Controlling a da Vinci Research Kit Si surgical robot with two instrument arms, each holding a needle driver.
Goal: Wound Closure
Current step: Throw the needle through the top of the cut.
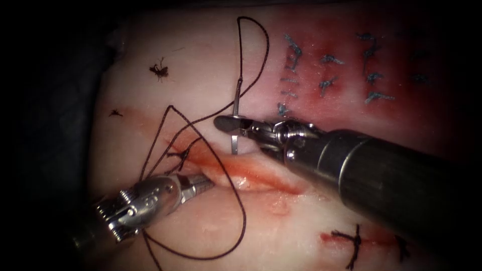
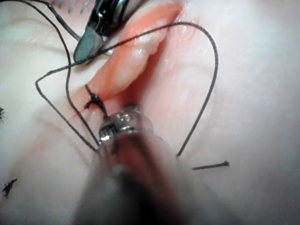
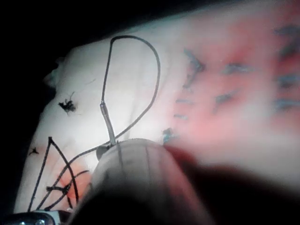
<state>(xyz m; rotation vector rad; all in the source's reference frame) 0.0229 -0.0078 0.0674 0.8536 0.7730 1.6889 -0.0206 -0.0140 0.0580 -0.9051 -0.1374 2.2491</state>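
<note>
My right tool [image 1: 228,123] comes in from the right with its jaws shut on the curved needle [image 1: 236,100] near the middle of its curve. The needle is held above the tissue [image 1: 201,55], just beyond the cut [image 1: 251,175], and is not in the tissue. Dark thread [image 1: 261,45] leaves the needle's tail, arcs up and back down to a stitch [image 1: 181,155] at the cut's left end, then loops wide over the near tissue. My left tool [image 1: 203,183] lies with shut jaws against the cut's near edge; nothing shows between them. It also appears at the cut [image 2: 123,119], as does the needle [image 3: 108,124].
Rows of blue stitches [image 1: 326,75] sit on reddened tissue at the upper right. A dark finished stitch [image 1: 354,243] crosses a small cut at the lower right. Cut ends of thread [image 1: 159,70] lie at the upper left. Red fluid [image 1: 261,178] lines the cut.
</note>
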